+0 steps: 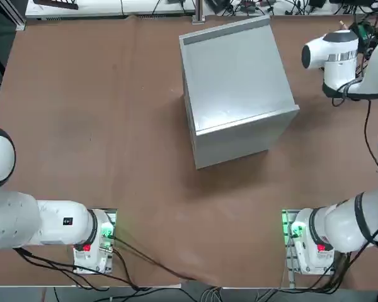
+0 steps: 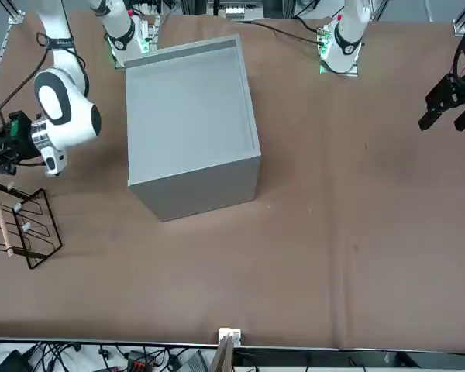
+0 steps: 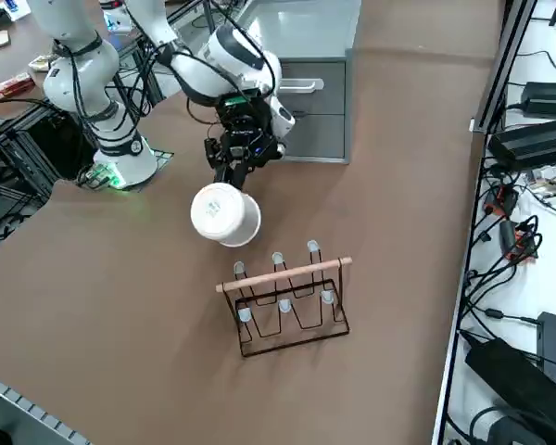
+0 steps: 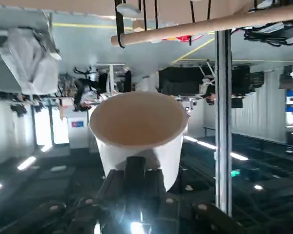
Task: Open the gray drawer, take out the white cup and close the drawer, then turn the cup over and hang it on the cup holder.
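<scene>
Right side view: the right gripper (image 3: 233, 165) hangs above the brown table (image 3: 102, 306), its fingers clamped on the white cup (image 3: 224, 215).
Cup: held in the air on its side, its flat base turned toward this camera, between the cabinet (image 3: 306, 56) and the cup holder (image 3: 285, 301), touching neither.
Cup holder: a dark wire rack with a pale wooden bar across the top and white-tipped pegs; it stands on the table just below the cup in this picture, and nothing hangs on it.
Drawer: the gray drawer (image 3: 317, 88) sits flush in the cabinet front, closed, with a pale handle across it and a second drawer front under it.
Wrist view: the cup (image 4: 139, 136) fills the middle, its open mouth facing toward the fingers (image 4: 135, 170), which grip its wall near the rim; whether the handle is caught too is hidden.
Front view: the rack (image 2: 19, 226) shows at the table's edge by the right arm; the gripper itself is partly cut off at that side and the cup cannot be made out.
Top view: only the cabinet (image 1: 236, 88), the arm's upper parts and part of the gripper show; cup and rack lie outside the picture.
Writing: no brand, label or lettering on cup, cabinet or rack can be read; a blue sign in the room behind is illegible.
</scene>
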